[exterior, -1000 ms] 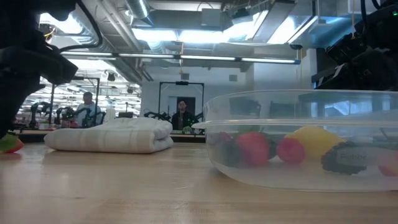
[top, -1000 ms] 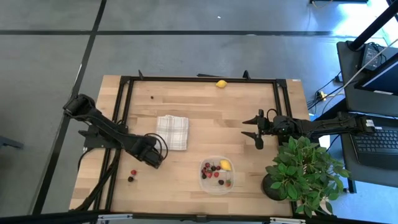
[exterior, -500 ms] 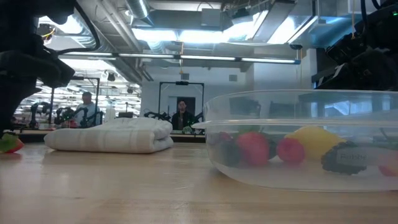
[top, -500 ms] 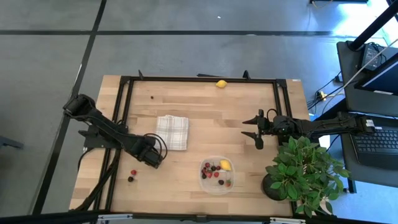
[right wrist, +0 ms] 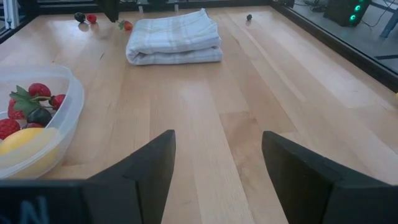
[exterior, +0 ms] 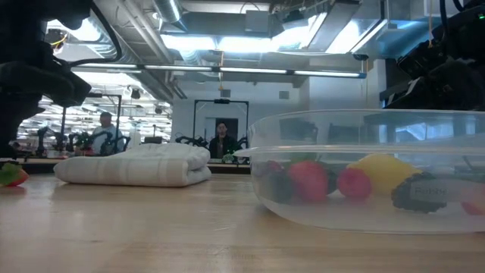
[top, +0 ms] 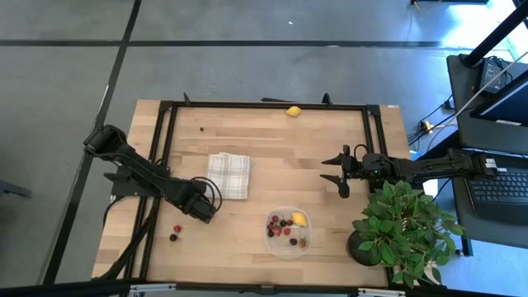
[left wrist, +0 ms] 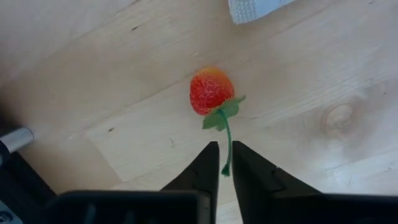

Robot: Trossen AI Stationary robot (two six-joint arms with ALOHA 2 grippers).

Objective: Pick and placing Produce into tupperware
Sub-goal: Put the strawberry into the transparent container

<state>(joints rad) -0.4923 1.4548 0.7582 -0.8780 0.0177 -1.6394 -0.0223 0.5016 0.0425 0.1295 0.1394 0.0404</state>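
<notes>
a: produce status, high view? 
b: tupperware (top: 287, 233) sits near the table's 6 o'clock edge and already holds several berries and one lemon (top: 299, 219). left out: a second lemon (top: 293, 110) at the 12 o'clock rail, a red berry (top: 176, 228) and a dark berry (top: 173, 238) at about 8 o'clock, and a small dark berry (top: 203, 129) near 11 o'clock. judged roughly two-thirds done.

a: grippers in that view? 
b: left gripper (top: 203, 214) is low between the folded cloth (top: 228, 175) and the loose pair. right gripper (top: 337, 172) waits at about 3 o'clock, beside the potted plant (top: 404, 223).

a: low view? 
b: container wall fills the near side, fruit visible through it. one strawberry (exterior: 10, 174) lies at the left edge, beside the cloth.

a: left wrist view? 
b: left jaws are almost fully closed on the green stem of that strawberry (left wrist: 211, 92); the fruit rests on the wood, not yet lifted.

a: right wrist view? 
b: right jaws stand apart and hold nothing. cloth lies to the right of the container and the far berries.

a: obstructions? 
b: the cloth borders the carry path to the container. a stem grip looks thin, so slippage is a risk.
</notes>
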